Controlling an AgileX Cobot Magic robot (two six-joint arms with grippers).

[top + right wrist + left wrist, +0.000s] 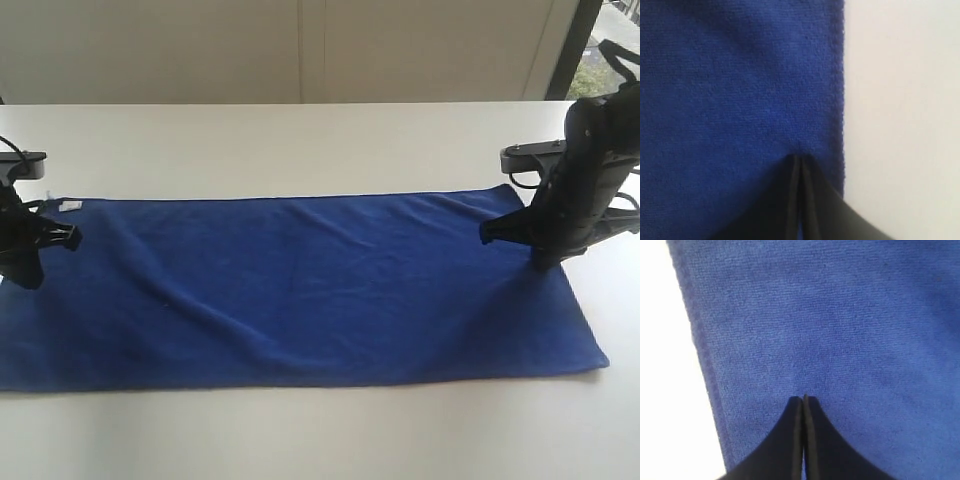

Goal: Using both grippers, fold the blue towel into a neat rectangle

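blue towel [300,290] flat; left tool [804,399], right tool [799,158] closed, tips on it; hold unclear

My slim black gripper [799,157] has its jaws pressed together, tips down on the deep blue terry towel [730,90], just beside its stitched hem [837,75] (a faint crease starts at the tips). The white tabletop [900,100] lies beyond that hem.
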